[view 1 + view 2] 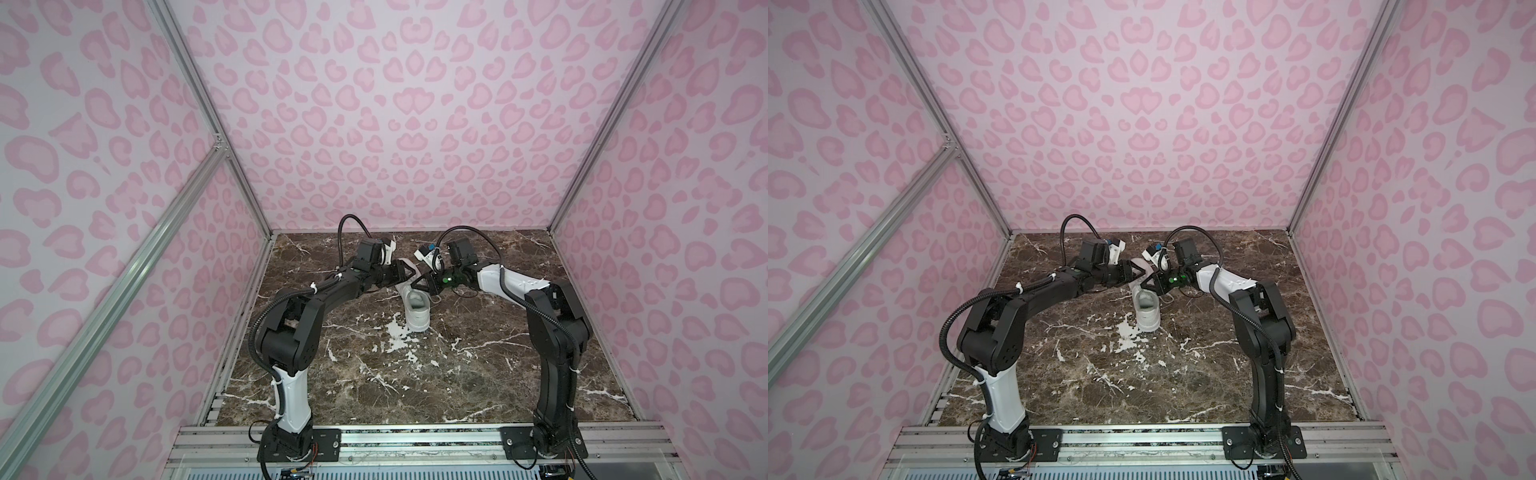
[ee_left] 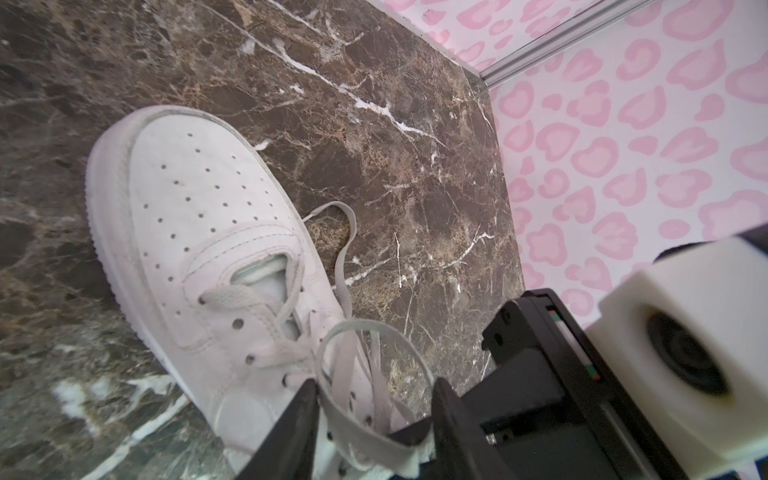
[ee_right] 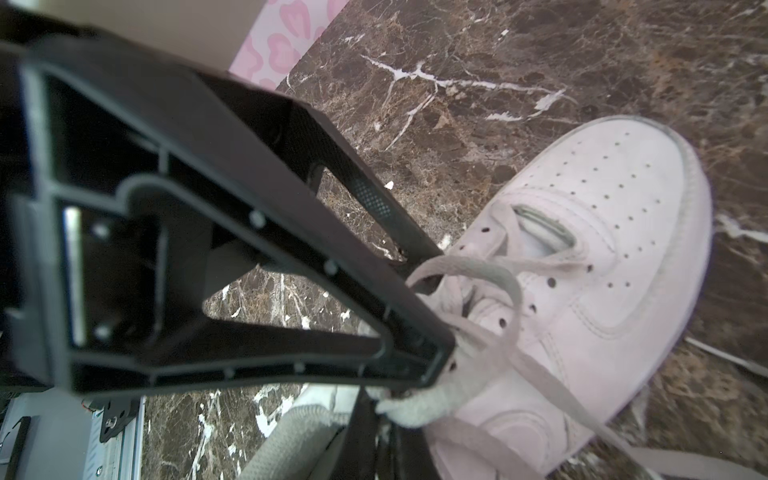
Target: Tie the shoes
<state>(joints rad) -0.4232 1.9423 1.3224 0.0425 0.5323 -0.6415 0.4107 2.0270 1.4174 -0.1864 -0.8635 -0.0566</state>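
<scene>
**Left wrist view: jaws parted around the laces, nothing tied yet**

From where I stand, the white sneaker (image 1: 414, 309) sits on the marble desk (image 1: 415, 386), toward the far middle. Its heel faces the bases of the arms and its toe points away, and both arms bend in over its throat. The laces (image 2: 245, 296) are loose. One end lies in a slack curl on the desk beside the shoe, and I see no knot or bow.

The left end effector (image 2: 374, 386) has its jaws partly apart. Lace strands pass between them and one brushes a finger, but it grips nothing that I can see. The right end effector (image 1: 417, 285) is closed tight just above the eyelets. Lace runs out from its tips and a fuzzy white edge sits right under them; which of the two it pinches I cannot tell.

My guess is that they are gathering strands for a first crossing or loop. The left one would next need to close on a single strand, clear of its partner's tips. Then both would draw apart gently, since the shoe looks light enough to slide.

No container stands on the desk, and the sneaker's mouth shows only pale lining.
</scene>
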